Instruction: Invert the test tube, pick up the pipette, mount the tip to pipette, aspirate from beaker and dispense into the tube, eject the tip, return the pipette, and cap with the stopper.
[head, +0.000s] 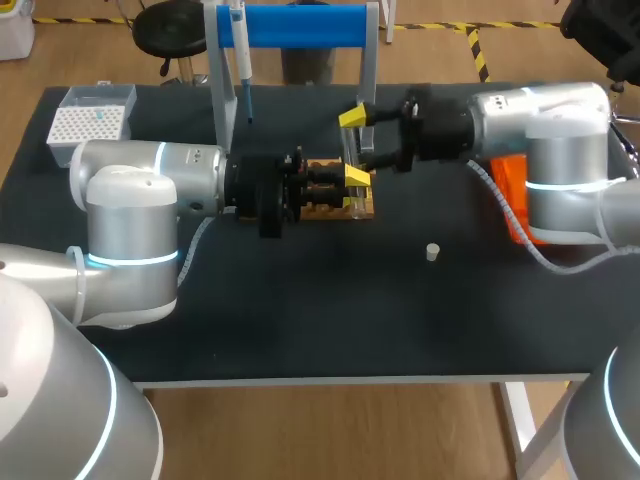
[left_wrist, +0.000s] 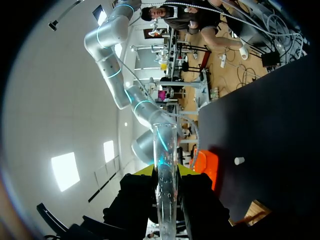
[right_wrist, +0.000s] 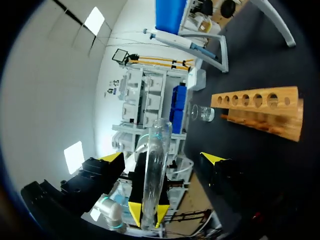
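1. The left gripper (head: 354, 182) is reaching in from nine o'clock to the middle of the table (head: 300, 310). Its jaws are closing firmly on the test tube (left_wrist: 165, 170), one finger on each side of the glass. In the right wrist view its two yellow tips are pressing the tube's near end from opposite sides.

2. The right gripper (right_wrist: 163, 157) is coming in from three o'clock. Its jaws are standing wide apart with the tube between them, and neither tip is touching the glass. It is holding nothing.

3. In the head view the tube is held roughly level, pointing front to back, over the right end of the wooden rack (head: 362, 208). The right wrist view is showing the tube clear of the rack.

4. The stopper (head: 432, 252) is lying on the table at about four o'clock from the rack, well apart from both grippers.

5. The pipette (head: 241, 55) is hanging on the blue-barred stand (head: 300, 25) at eleven o'clock from the rack.

6. The tip box (head: 92, 122) is sitting near the table's ten o'clock corner.

7. The beaker (right_wrist: 202, 114) is standing just beside the rack's end, ahead of the right gripper.
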